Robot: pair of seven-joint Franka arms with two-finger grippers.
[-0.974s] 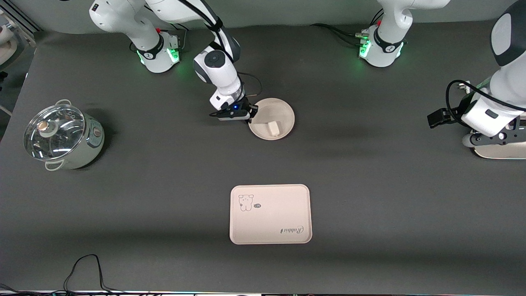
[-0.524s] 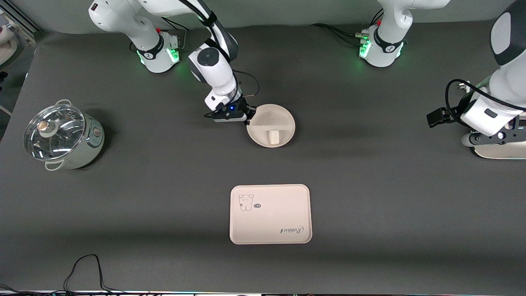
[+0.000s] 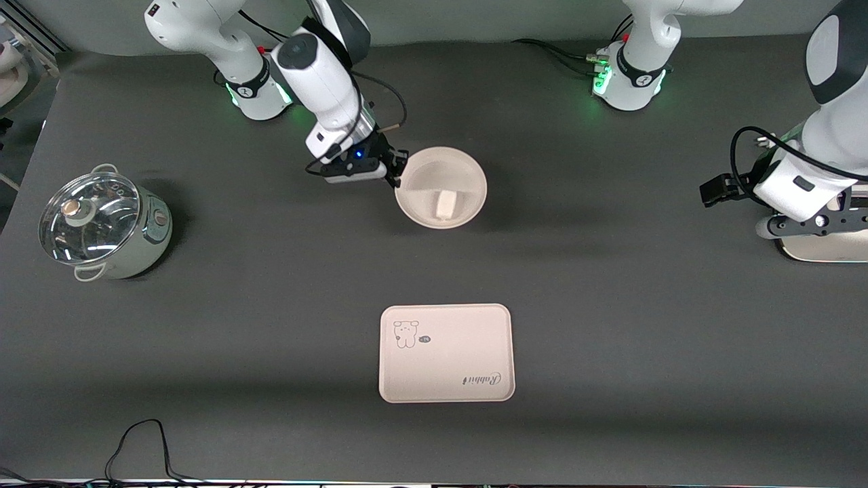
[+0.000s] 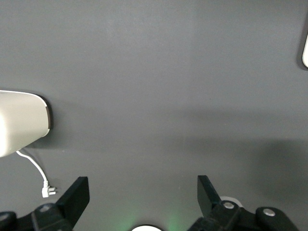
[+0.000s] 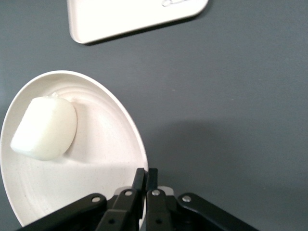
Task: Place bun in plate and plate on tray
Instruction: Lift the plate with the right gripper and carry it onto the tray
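Here, right gripper (image 3: 397,175) fingers pinching plate (image 3: 468,175) rim, bun (image 3: 445,203) inside, left gripper (image 4: 143,192) fingers spread.

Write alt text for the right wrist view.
The right gripper pinches the rim of the plate, jaws shut on it, with the bun lying in the plate. A corner of the tray lies on the dark table.

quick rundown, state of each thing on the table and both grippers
bun: lying in the plate
plate: lifted off the table, pinched at its rim
tray: flat on the table, nothing on it
pot: glass lid on, toward the right arm's end
right gripper: shut on the plate rim
left gripper: open, holding nothing, waiting over the left arm's end of the table
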